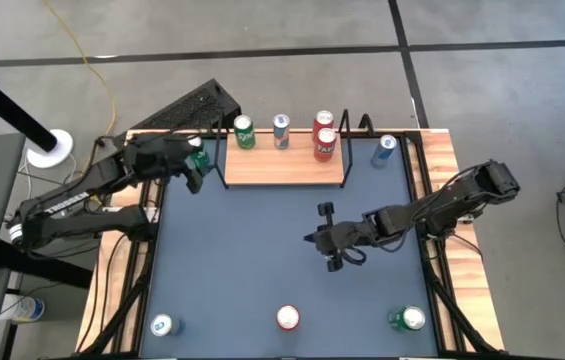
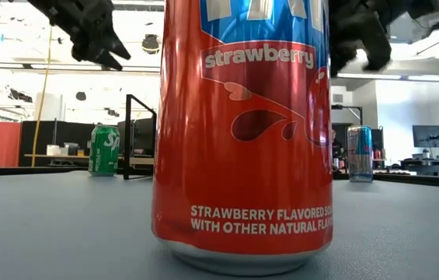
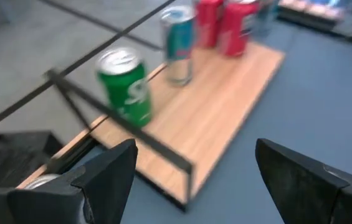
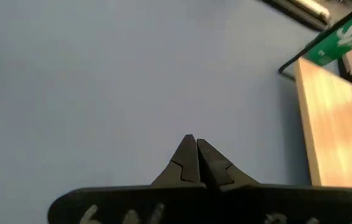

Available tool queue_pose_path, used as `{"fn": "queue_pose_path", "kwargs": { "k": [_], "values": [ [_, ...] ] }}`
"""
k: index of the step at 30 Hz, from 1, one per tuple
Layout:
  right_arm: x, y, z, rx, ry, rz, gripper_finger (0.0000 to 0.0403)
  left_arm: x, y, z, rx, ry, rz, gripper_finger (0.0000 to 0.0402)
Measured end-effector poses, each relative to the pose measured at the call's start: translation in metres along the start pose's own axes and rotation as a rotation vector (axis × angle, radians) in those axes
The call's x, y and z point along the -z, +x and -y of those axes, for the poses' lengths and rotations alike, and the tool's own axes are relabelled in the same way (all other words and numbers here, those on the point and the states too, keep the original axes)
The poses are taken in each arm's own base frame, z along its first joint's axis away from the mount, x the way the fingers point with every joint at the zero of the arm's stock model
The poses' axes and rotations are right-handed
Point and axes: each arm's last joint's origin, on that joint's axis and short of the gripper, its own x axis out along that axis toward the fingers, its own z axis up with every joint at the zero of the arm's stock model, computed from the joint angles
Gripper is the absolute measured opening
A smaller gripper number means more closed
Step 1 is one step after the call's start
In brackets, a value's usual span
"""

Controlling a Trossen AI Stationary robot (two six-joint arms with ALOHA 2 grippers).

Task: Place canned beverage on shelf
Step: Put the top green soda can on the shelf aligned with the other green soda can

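The shelf [image 1: 284, 168], a light-wood board with black wire end frames, lies at the table's far side. Several cans stand upright on it: a green one [image 3: 126, 87], a silver-blue one [image 3: 179, 43] and two red ones [image 1: 325, 135]. Another green can [image 1: 200, 156] stands on the table just left of the shelf. My left gripper [image 3: 194, 155] hangs open, raised above that can and pointing along the shelf, with nothing between its fingers. My right gripper [image 4: 192, 152] is shut and empty over the table's middle [image 1: 314, 240].
A blue can [image 1: 386, 150] stands on the table right of the shelf. Three more cans stand along the near edge: blue [image 1: 162, 325], red strawberry [image 2: 242, 132], which fills the low view, and green [image 1: 409, 318]. A black keyboard-like object [image 1: 187, 108] lies beyond the far left corner.
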Motion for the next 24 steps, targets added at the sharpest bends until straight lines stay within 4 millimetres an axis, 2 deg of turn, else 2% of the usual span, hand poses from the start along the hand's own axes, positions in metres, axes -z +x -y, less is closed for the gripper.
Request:
{"fn": "queue_pose_path", "kwargs": {
  "k": [6,10,14,19,24],
  "values": [
    [-0.012,-0.002,0.003,0.013,-0.013,0.056,0.0,-0.003,-0.017,0.006,0.012,-0.002,0.081,0.0316],
    [-0.012,-0.002,0.004,0.014,-0.023,0.059,0.0,-0.003,-0.018,0.006,-0.007,0.004,0.085,0.0316],
    [-0.012,-0.002,0.003,0.014,-0.031,0.059,0.0,0.004,-0.007,0.006,-0.048,0.036,0.027,0.0316],
    [-0.012,-0.001,0.006,0.021,-0.038,0.056,0.0,0.008,0.008,-0.007,-0.31,0.05,-0.047,0.0316],
    [-0.01,0.0,0.011,0.034,-0.032,0.049,0.0,0.006,0.022,-0.026,-0.305,0.014,-0.12,0.0316]
  ]
}}
